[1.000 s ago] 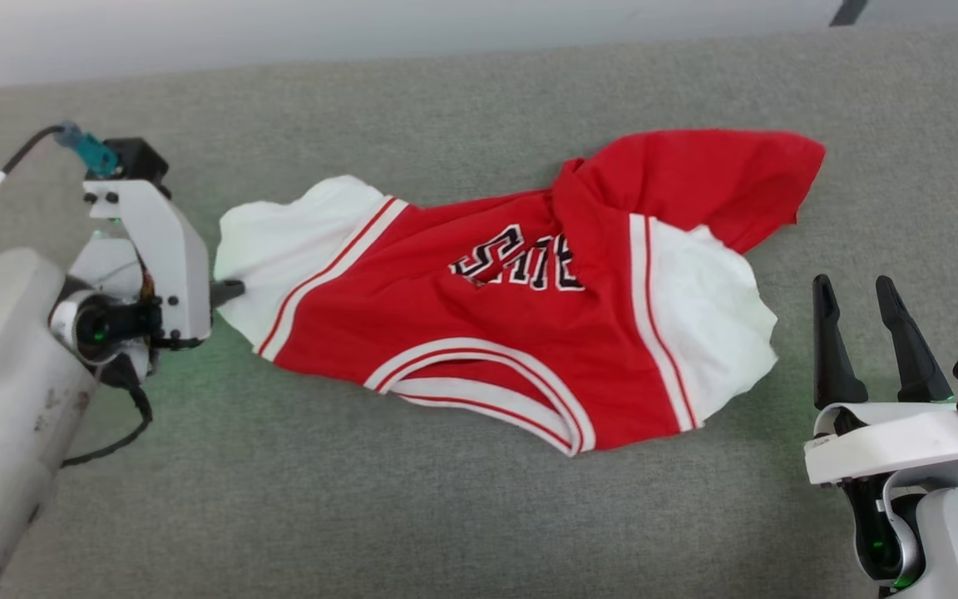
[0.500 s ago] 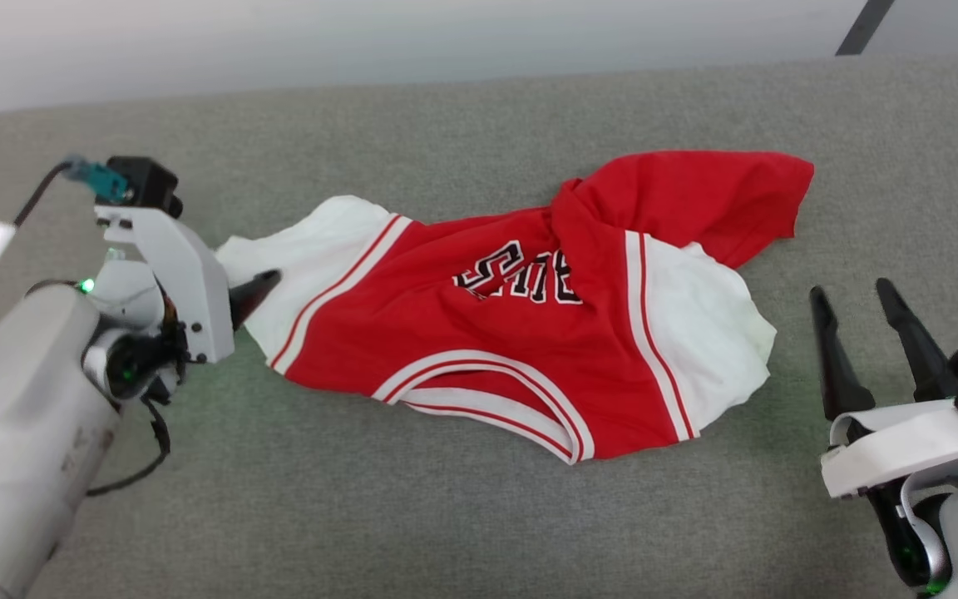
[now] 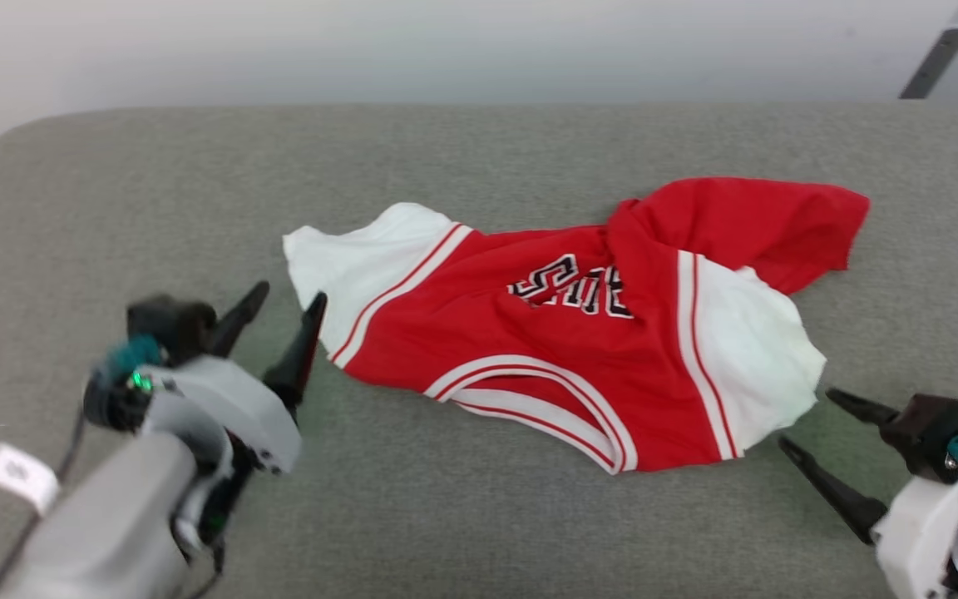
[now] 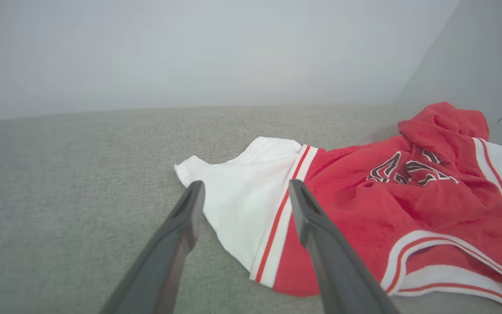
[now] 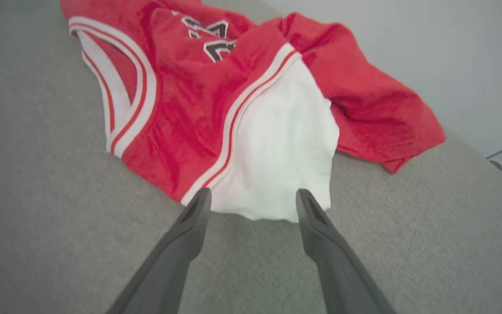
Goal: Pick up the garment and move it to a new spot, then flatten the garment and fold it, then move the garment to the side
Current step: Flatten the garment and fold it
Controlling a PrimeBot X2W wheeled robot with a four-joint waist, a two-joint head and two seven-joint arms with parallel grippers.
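Observation:
The garment (image 3: 545, 349), a red jersey with white sleeves, striped trim and black lettering, lies crumpled on the grey surface (image 3: 462, 532). Its red hem is folded over at the far right. My left gripper (image 3: 289, 293) stands open just left of the white left sleeve (image 4: 242, 200), holding nothing. In the left wrist view its fingers (image 4: 177, 235) frame that sleeve's edge. My right gripper (image 3: 803, 419) is open at the lower right, its tips close to the white right sleeve (image 5: 281, 152), with nothing between them.
The grey padded surface has a rounded far-left corner (image 3: 13, 133) and a pale wall (image 3: 446, 42) behind it. A dark bar (image 3: 928, 65) leans at the far right. Bare surface lies in front of and left of the garment.
My left gripper has let go of the white left sleeve, opened and drawn back toward me. My right gripper has turned to point left at the other sleeve. The head camera has shifted too.

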